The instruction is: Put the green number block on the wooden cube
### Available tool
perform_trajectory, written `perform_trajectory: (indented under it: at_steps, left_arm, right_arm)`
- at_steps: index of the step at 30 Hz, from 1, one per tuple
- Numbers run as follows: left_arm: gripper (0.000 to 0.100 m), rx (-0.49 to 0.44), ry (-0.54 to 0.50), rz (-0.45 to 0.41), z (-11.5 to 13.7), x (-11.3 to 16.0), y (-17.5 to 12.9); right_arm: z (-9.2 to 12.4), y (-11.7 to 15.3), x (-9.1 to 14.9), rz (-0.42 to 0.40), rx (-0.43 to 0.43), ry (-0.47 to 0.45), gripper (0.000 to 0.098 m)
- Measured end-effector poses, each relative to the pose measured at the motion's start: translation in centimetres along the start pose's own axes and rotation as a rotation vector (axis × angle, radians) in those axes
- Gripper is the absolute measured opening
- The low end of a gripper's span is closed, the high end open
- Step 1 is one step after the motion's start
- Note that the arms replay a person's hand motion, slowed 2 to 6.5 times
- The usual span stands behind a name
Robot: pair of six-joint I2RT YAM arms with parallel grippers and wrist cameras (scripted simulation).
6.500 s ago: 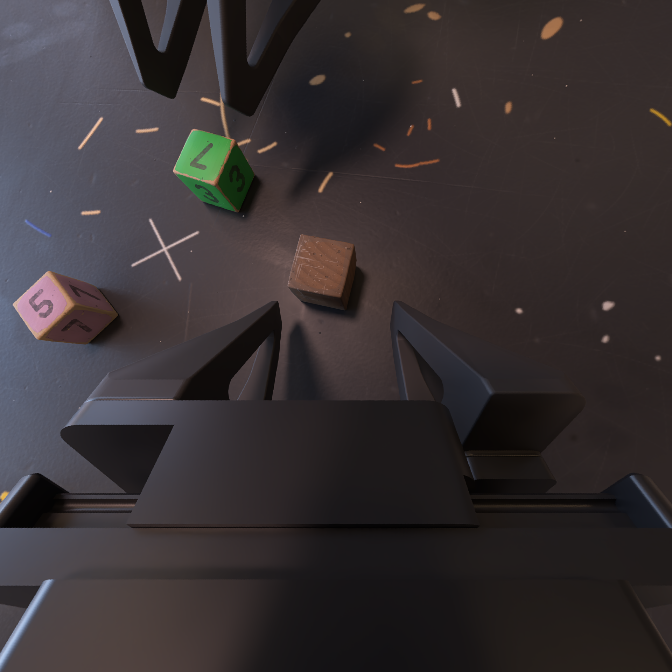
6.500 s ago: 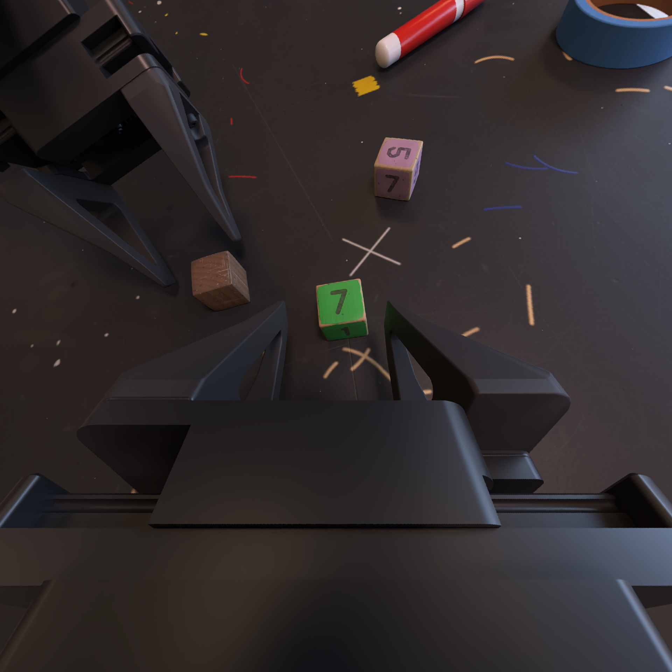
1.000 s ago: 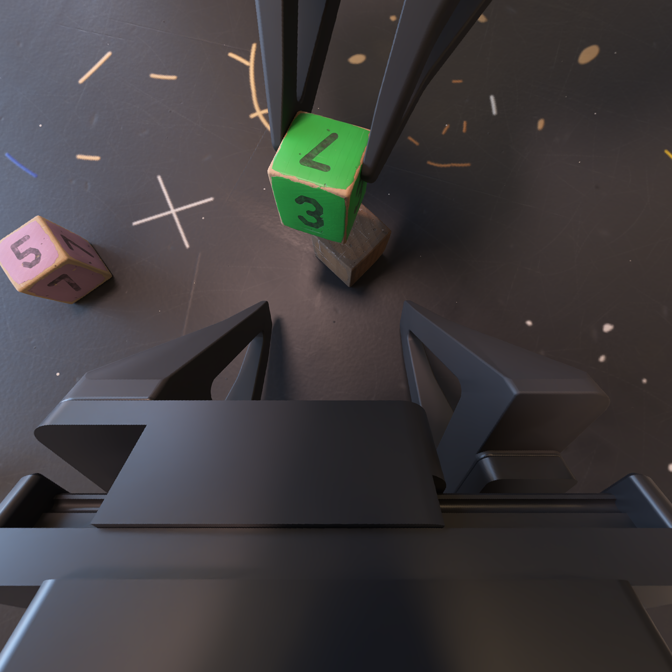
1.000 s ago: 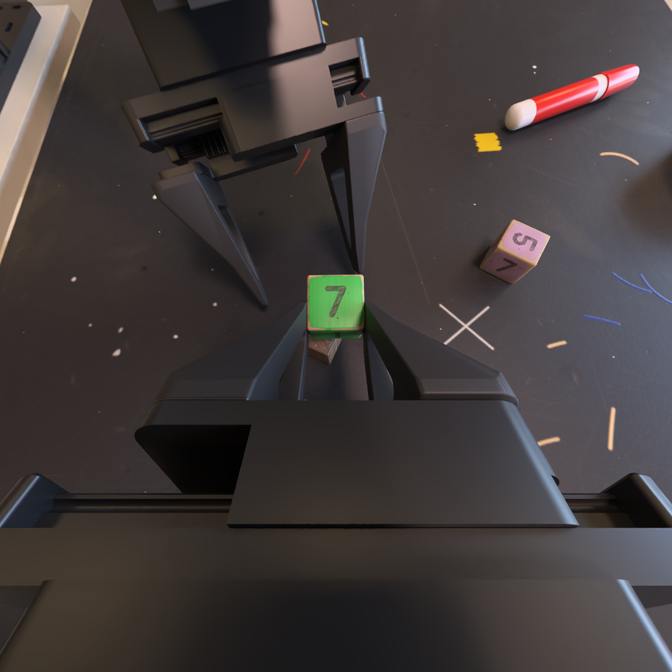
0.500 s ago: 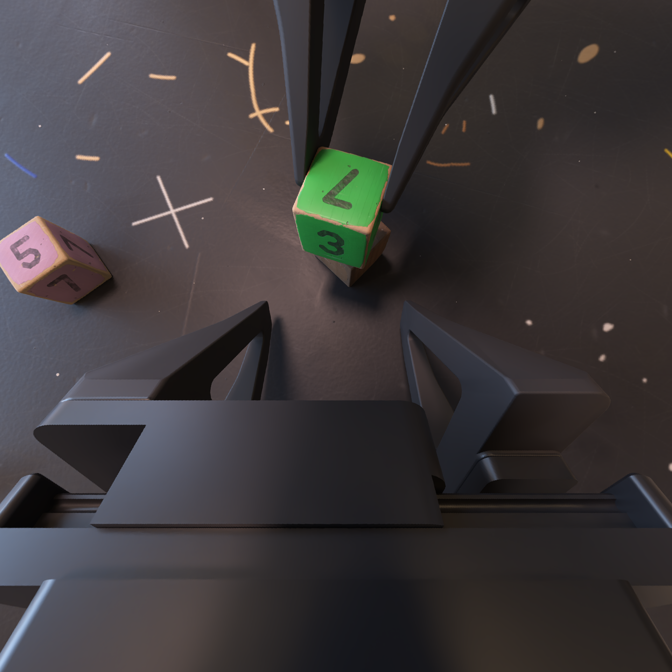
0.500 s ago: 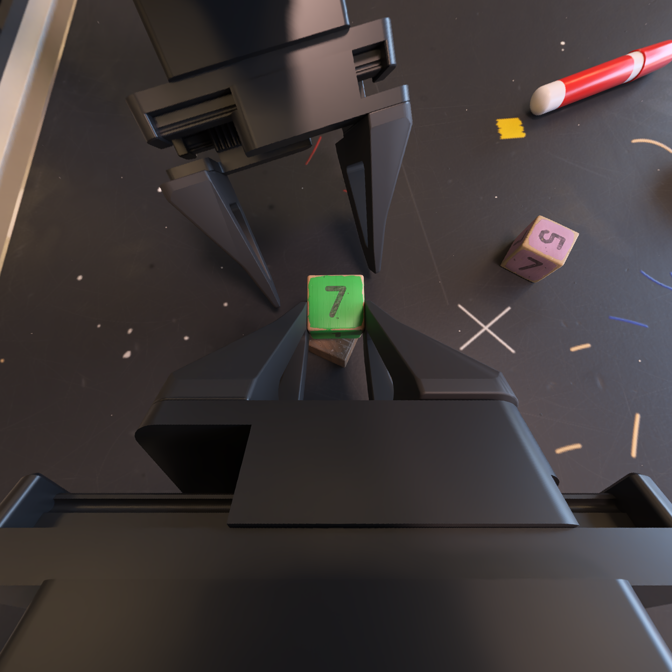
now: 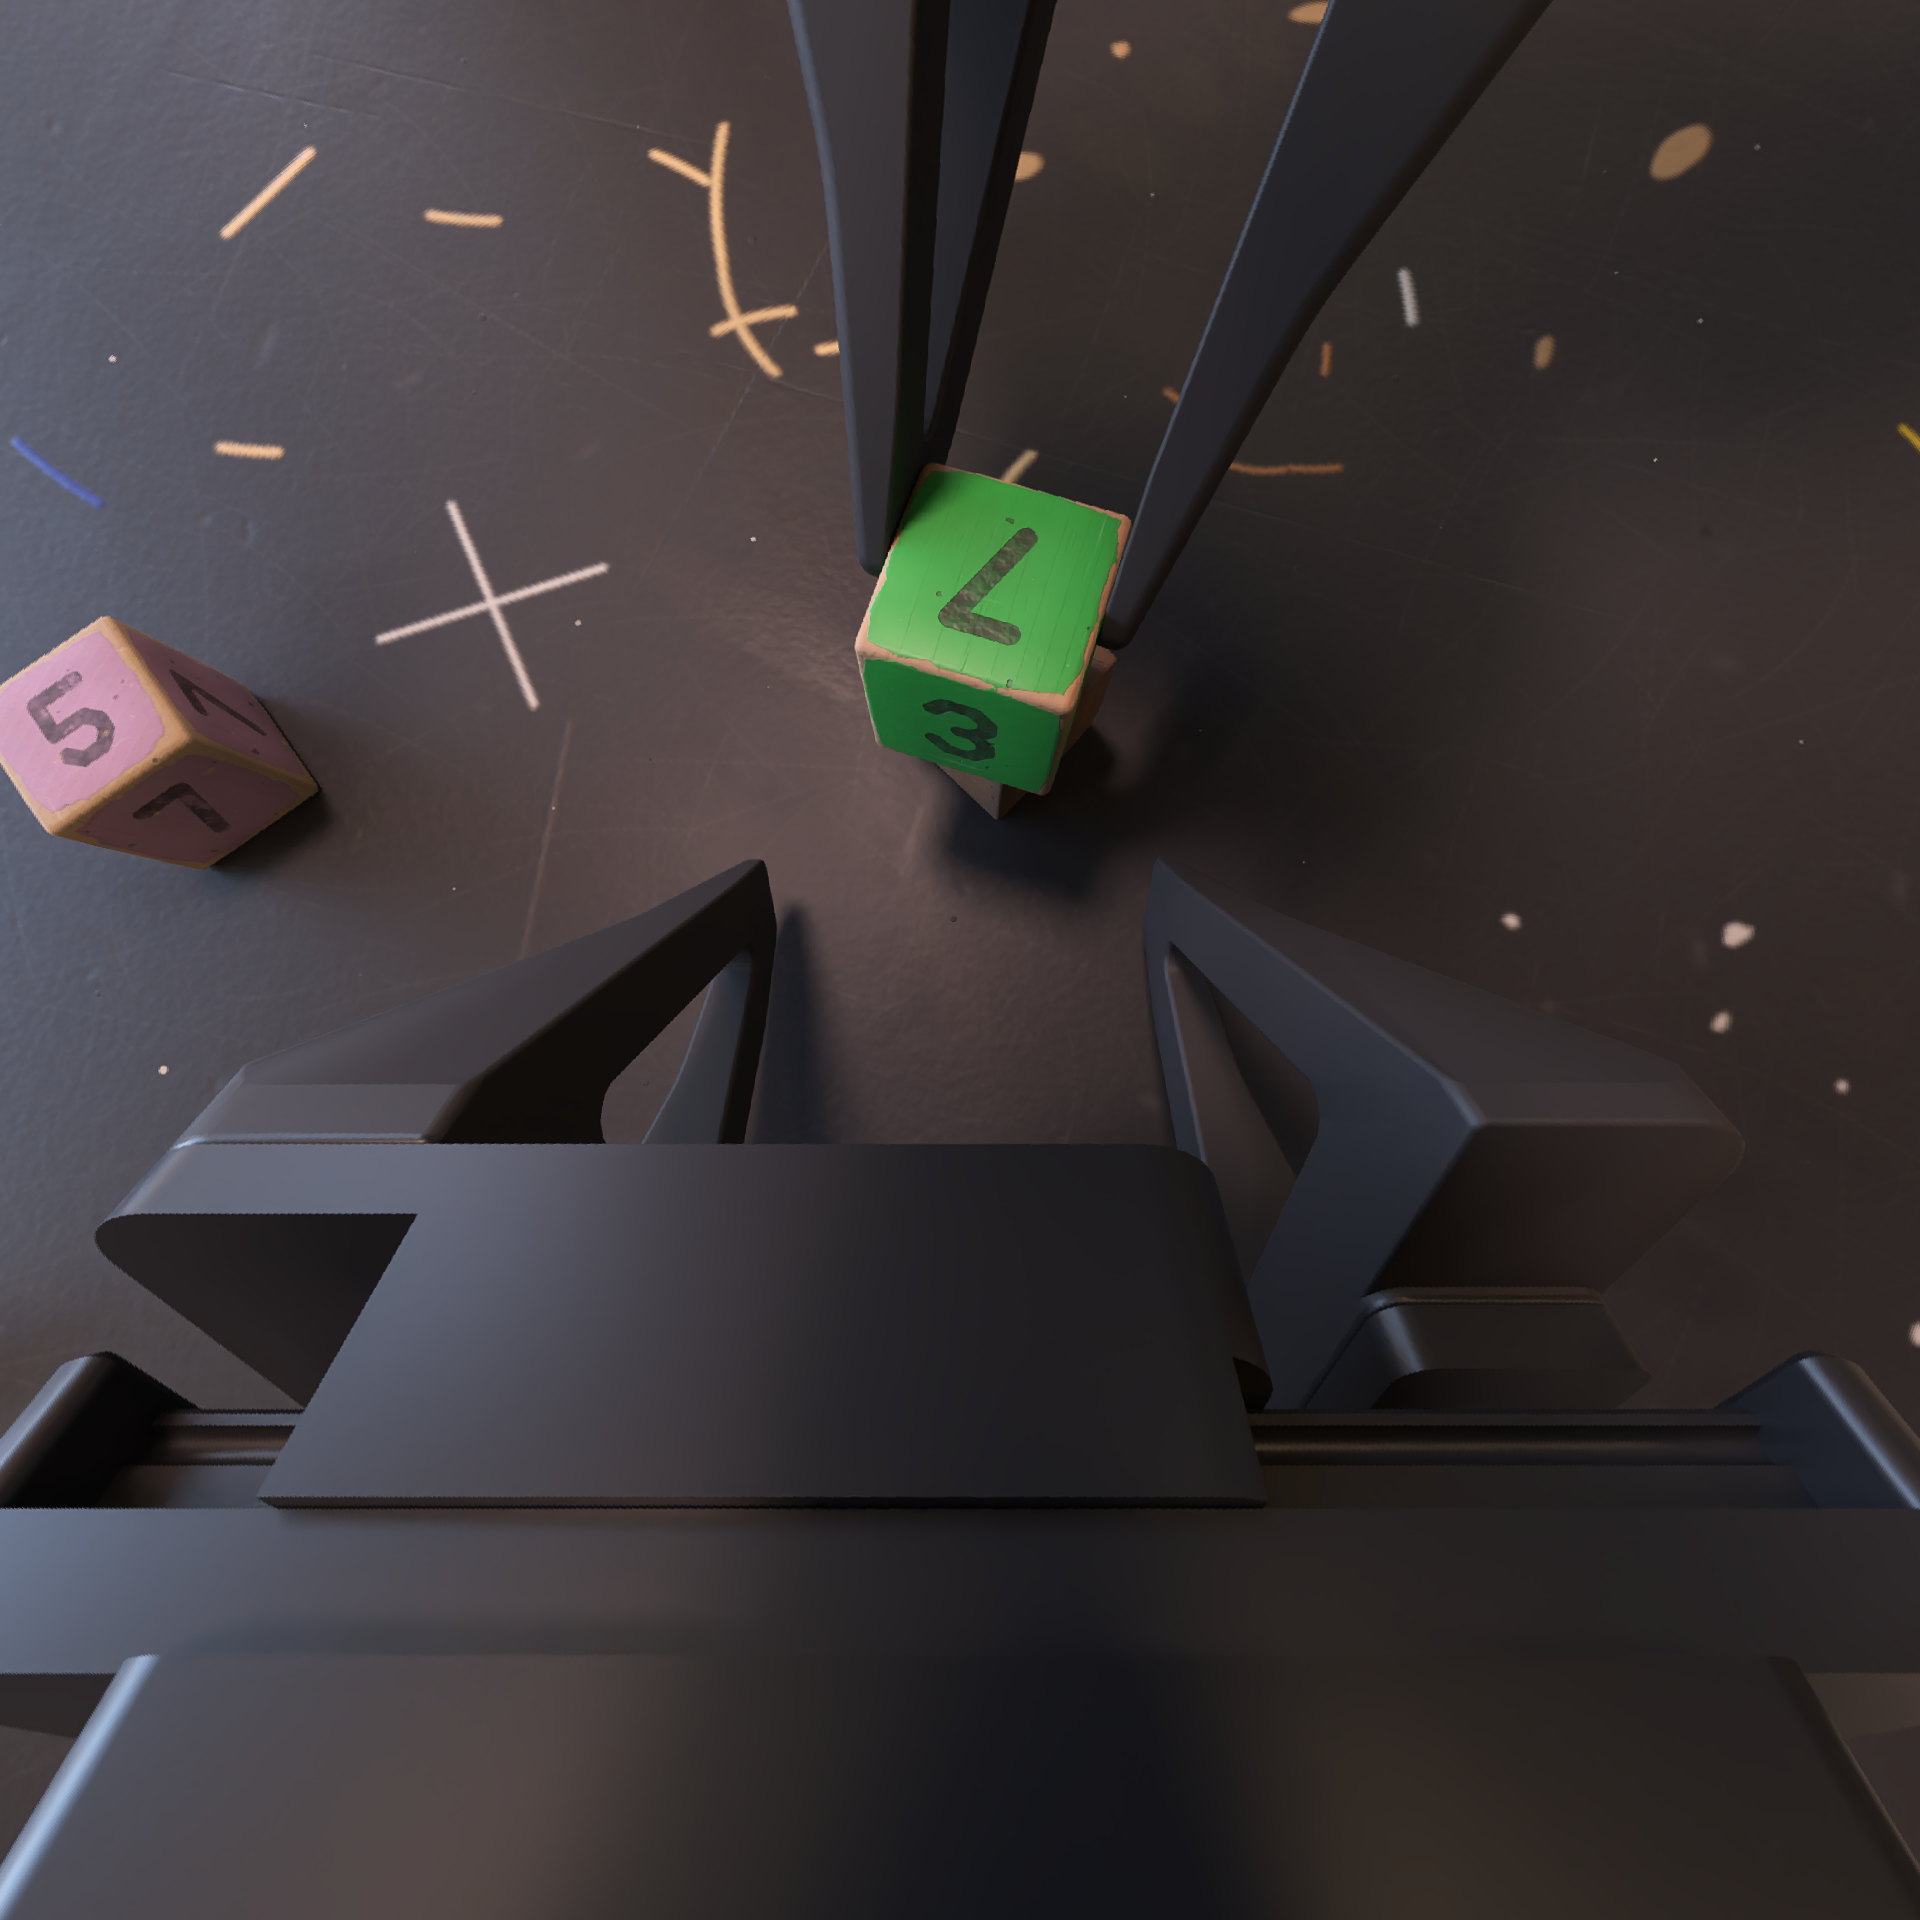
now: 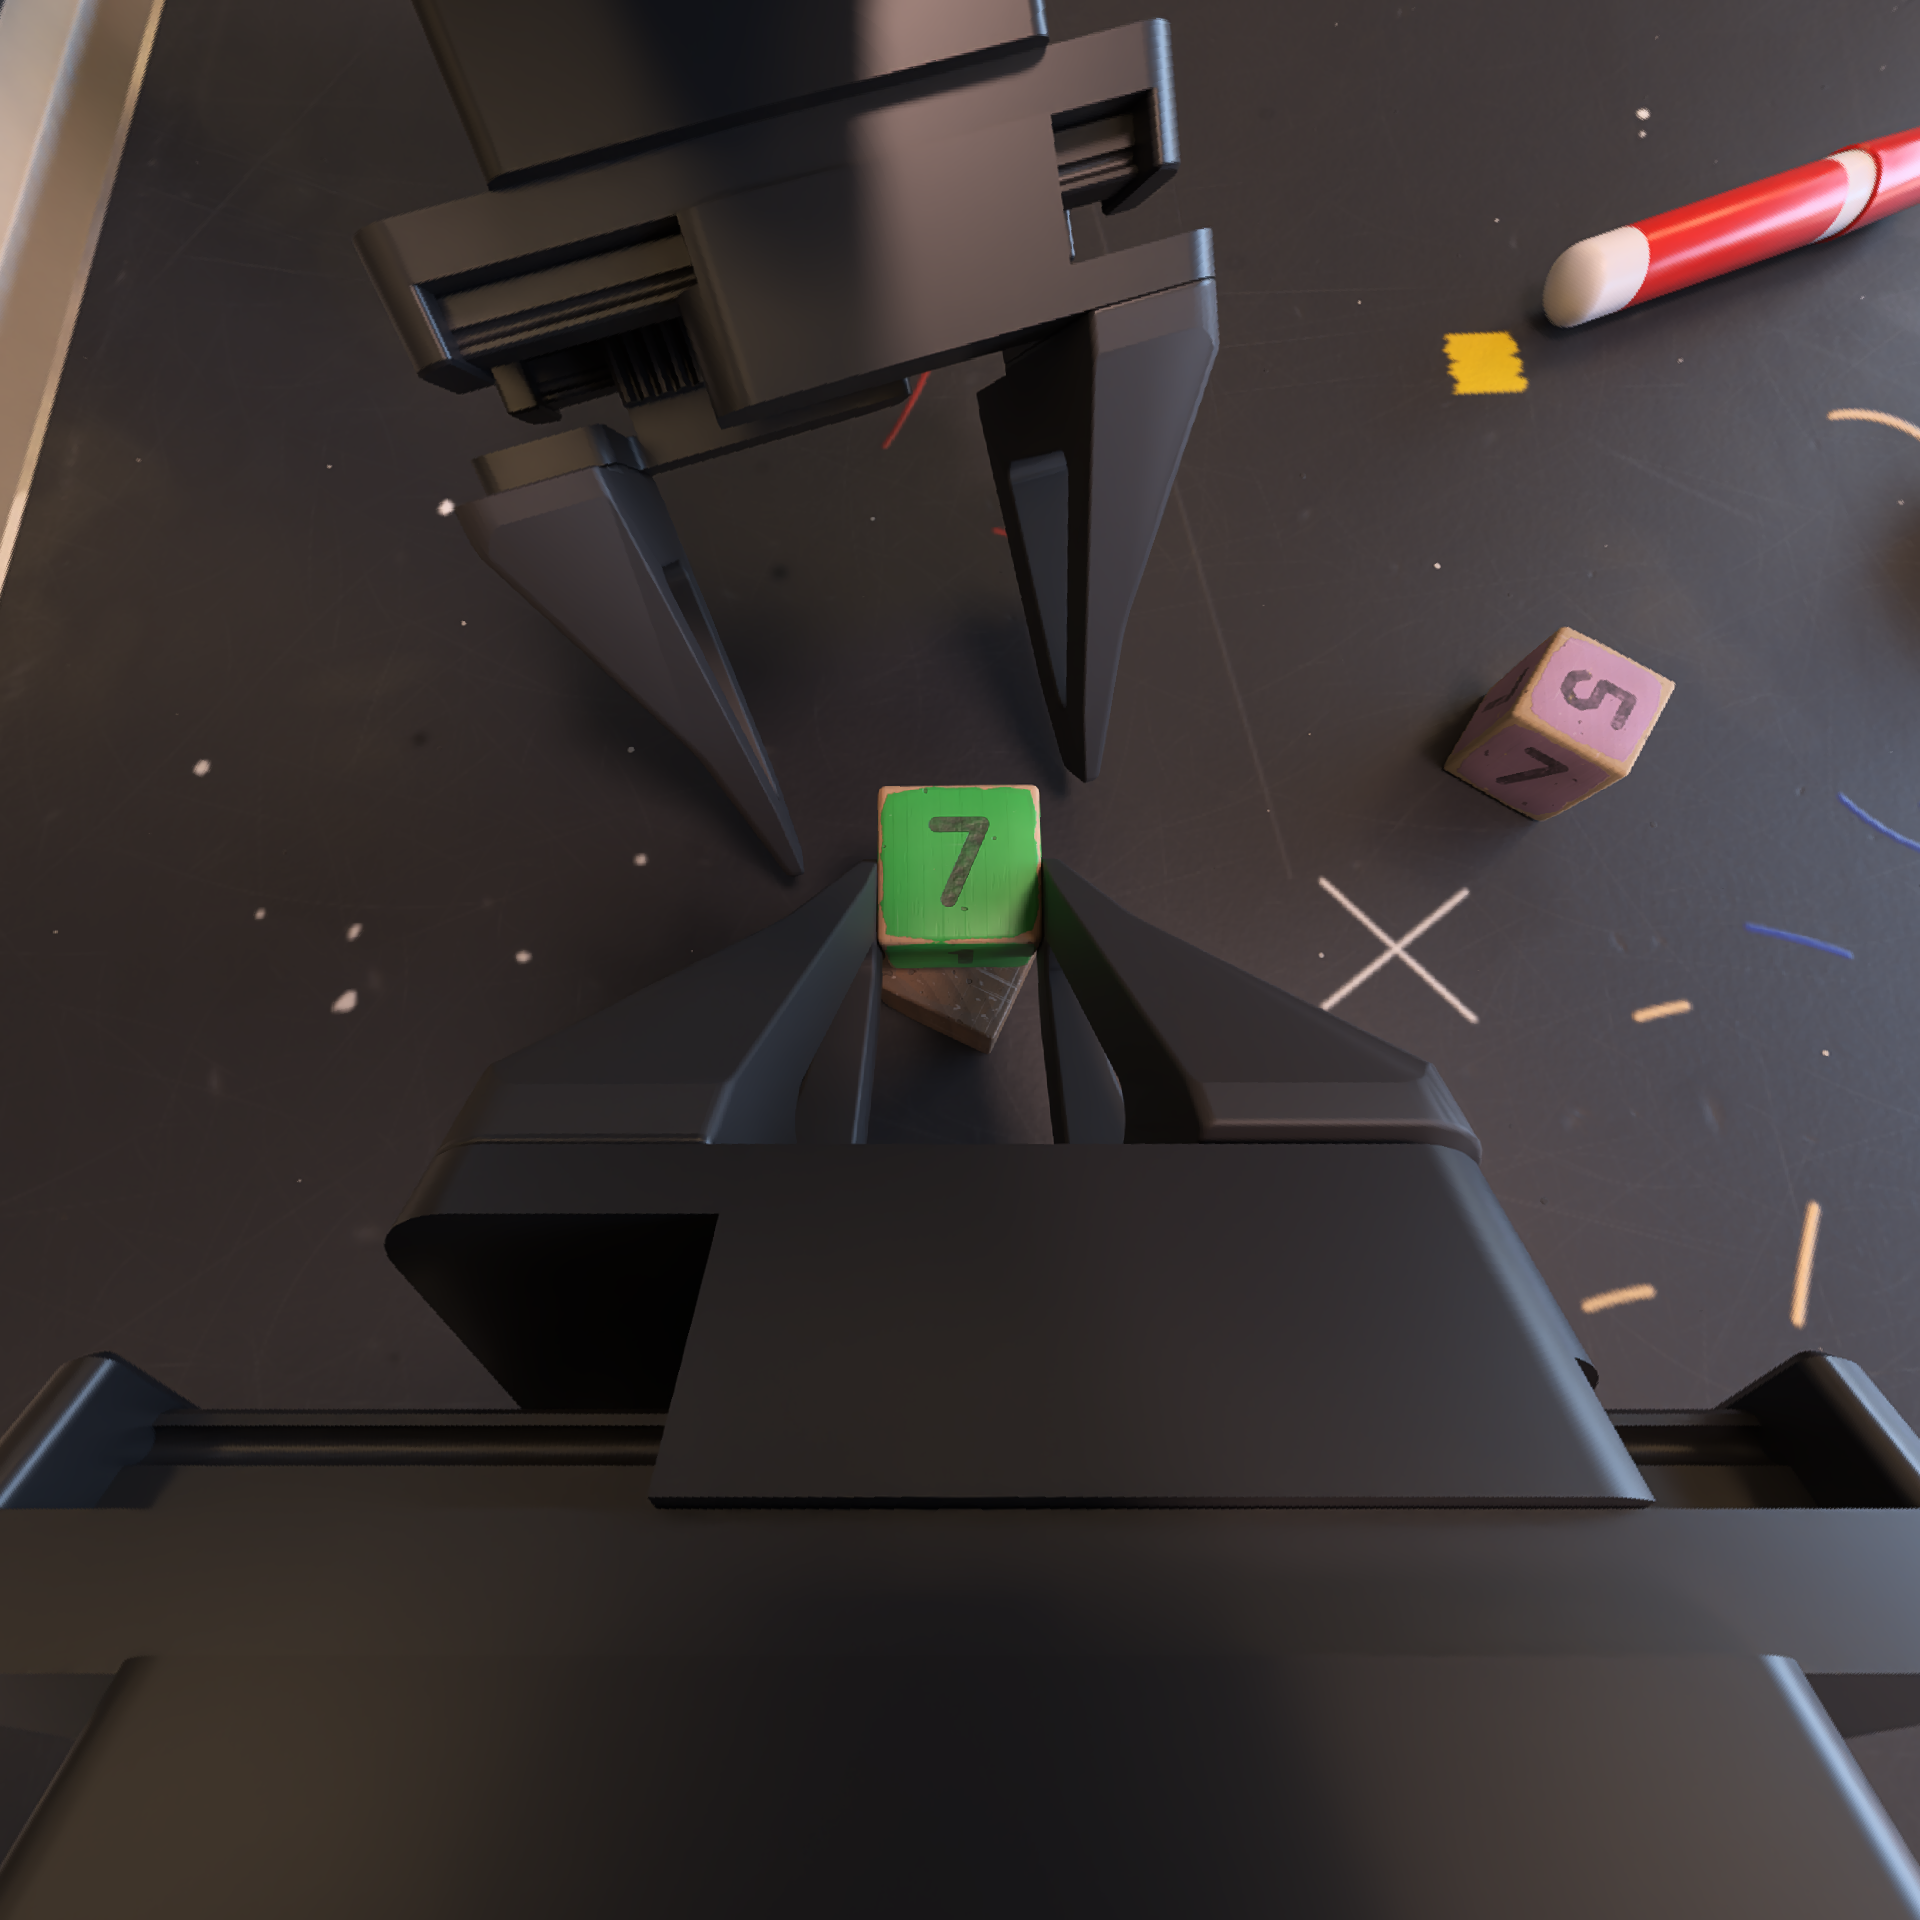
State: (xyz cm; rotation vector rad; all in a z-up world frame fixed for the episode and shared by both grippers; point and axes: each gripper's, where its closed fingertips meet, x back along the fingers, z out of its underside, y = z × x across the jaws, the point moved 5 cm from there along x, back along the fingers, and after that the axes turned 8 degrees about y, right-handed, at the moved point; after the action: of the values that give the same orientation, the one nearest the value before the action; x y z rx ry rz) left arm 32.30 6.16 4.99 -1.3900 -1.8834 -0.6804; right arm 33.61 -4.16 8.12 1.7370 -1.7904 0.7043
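The green number block (image 7: pixel 987 634) is held between the two fingers of my right gripper (image 8: pixel 958 883), which is shut on it. The block (image 8: pixel 958 868) sits right on top of the wooden cube (image 8: pixel 961 1003), turned a little against it. Only a corner of the cube (image 7: pixel 1000 795) shows under the block in the left wrist view. My left gripper (image 7: pixel 961 894) is open and empty, hovering just in front of the stack. It also shows in the right wrist view (image 8: pixel 940 821), beyond the block.
A pink number block (image 7: pixel 140 743) lies to the left on the dark table; it also shows at the right of the right wrist view (image 8: pixel 1558 722). A white chalk cross (image 7: pixel 494 603) is between it and the stack. A red marker (image 8: pixel 1725 234) lies far right.
My right gripper has lowered the green block onto the wooden cube, which is now nearly hidden beneath it. The left gripper has shifted a little and stayed open.
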Motion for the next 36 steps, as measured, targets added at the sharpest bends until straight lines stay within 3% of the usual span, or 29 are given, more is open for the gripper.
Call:
perform_trajectory:
  at_steps: [36]
  left_arm:
    - [0.061,0.000,0.000,0.001,0.02,-0.02,-0.02]
  right_arm:
    - [0.02,-0.09,-0.18,0.012,0.003,0.015,0.0250]
